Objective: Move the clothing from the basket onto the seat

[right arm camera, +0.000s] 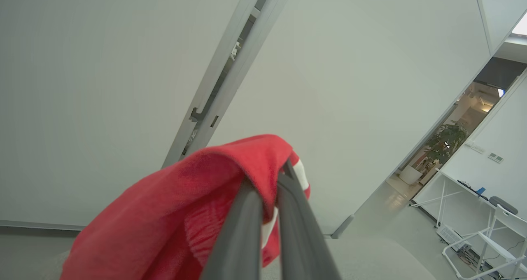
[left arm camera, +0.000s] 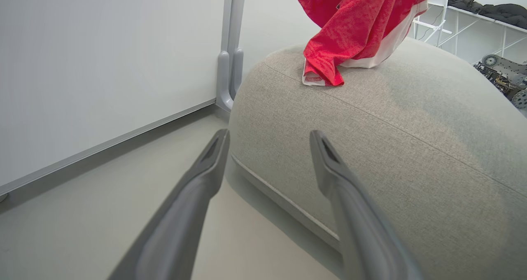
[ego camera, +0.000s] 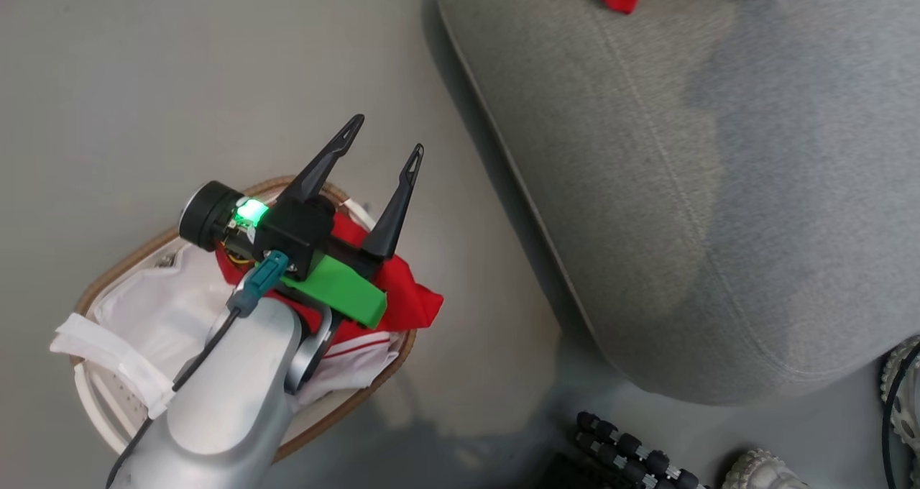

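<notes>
One red-and-white garment (ego camera: pixel 410 295) is lying below the wide-open, empty left gripper (ego camera: pixel 387 133) in one oval white plastic basket (ego camera: pixel 97 403); the right gripper (right arm camera: pixel 267 177) is clamping a second red garment (right arm camera: pixel 185 197).

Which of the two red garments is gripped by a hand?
The hanging garment touching the seat, pinched in the shut right hand; the other garment lies loose in the basket.

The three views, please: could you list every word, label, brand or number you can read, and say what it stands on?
No text can be read here.
The red garment, the seat, the basket and the left gripper carry no visible writing.
The wall plates in the right wrist view are too small to tell.
</notes>
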Robot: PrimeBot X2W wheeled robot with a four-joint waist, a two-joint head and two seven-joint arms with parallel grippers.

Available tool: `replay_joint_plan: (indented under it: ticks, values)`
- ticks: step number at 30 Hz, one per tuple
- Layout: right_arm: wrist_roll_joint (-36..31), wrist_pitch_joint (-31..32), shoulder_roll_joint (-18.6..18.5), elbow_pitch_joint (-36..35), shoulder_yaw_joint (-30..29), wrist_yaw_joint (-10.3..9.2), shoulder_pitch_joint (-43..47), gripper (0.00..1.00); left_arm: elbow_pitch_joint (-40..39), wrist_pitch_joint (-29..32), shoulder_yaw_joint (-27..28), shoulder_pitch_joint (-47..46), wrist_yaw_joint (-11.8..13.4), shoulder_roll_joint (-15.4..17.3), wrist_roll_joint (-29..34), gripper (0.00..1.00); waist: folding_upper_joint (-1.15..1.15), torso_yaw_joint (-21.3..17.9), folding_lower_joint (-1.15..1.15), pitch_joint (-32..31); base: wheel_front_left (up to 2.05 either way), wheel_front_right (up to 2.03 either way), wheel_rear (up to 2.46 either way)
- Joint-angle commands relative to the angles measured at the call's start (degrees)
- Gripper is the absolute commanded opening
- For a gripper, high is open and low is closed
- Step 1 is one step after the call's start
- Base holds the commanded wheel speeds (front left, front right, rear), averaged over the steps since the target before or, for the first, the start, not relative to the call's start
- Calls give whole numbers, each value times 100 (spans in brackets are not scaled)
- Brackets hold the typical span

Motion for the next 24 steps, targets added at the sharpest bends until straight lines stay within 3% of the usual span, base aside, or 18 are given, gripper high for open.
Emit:
replay_joint_plan:
  ticks: [1,9,11,12,24]
  values:
    - [-135,-9,43,172,-160,-8,43,0,-9,1,-19,-158,-14,48,-46,100,0,460,-1,486,0,0,0]
    - [-546,-10,282,857,-895,-8,922,0,115,1,-42,-58,-14,41,-119,100,0,541,-1,424,0,0,0]
    - [-528,-10,282,873,-1028,-9,1195,48,165,1,-23,-2,-14,15,-125,100,0,510,-1,341,0,0,0]
    - [-501,-10,285,869,-1077,-9,1306,100,189,1,-10,13,-14,-4,-128,100,0,493,-1,300,0,0,0]
    - [24,-10,564,265,-1167,-9,3042,100,459,2,403,479,-14,-344,-48,100,0,451,-1,-701,0,0,0]
